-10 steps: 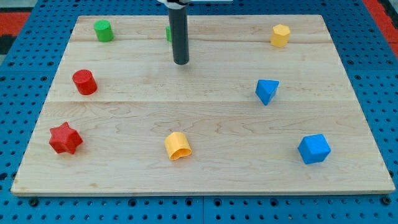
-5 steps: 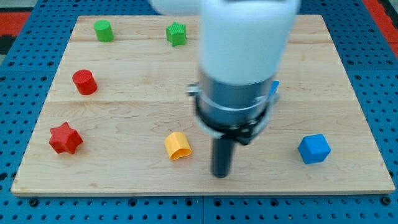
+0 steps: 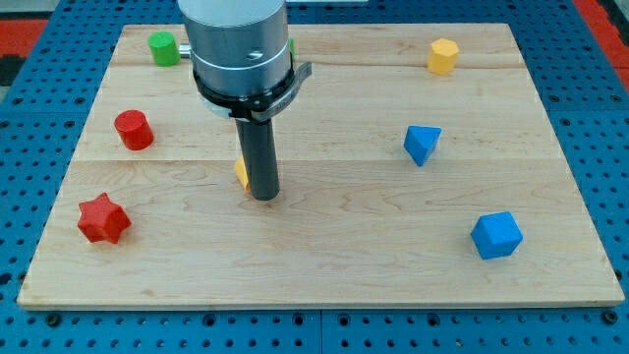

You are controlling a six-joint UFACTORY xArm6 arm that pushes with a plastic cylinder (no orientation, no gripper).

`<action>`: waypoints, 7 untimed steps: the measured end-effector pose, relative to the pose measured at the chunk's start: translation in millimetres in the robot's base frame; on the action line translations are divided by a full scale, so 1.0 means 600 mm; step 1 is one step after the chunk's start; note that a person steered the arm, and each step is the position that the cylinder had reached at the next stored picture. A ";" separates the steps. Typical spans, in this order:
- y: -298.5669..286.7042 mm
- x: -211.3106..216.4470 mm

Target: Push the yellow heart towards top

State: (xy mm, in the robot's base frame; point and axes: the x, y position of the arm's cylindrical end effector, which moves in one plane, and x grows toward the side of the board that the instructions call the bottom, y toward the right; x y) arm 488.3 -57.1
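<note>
The yellow heart [image 3: 241, 173] sits near the board's middle left, mostly hidden behind my rod; only a small yellow edge shows at the rod's left side. My tip [image 3: 263, 197] rests on the board just below and right of the heart, touching or nearly touching it. The arm's wide grey body [image 3: 239, 44] fills the view's top centre.
A red cylinder [image 3: 133, 130] and a red star [image 3: 103, 218] lie at the left. A green cylinder [image 3: 162, 47] is at the top left. A yellow hexagonal block [image 3: 443, 55] is at the top right. A blue triangular block [image 3: 422, 144] and a blue cube [image 3: 495, 235] are at the right.
My tip swept from the board's bottom centre up and left. The yellow heart moved from the lower middle up toward the board's centre. The green block at the top is now hidden by the arm.
</note>
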 end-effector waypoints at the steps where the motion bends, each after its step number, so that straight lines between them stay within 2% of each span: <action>1: 0.026 0.013; 2: 0.031 0.066; 3: 0.014 0.083; 4: -0.029 0.065; 7: -0.066 -0.069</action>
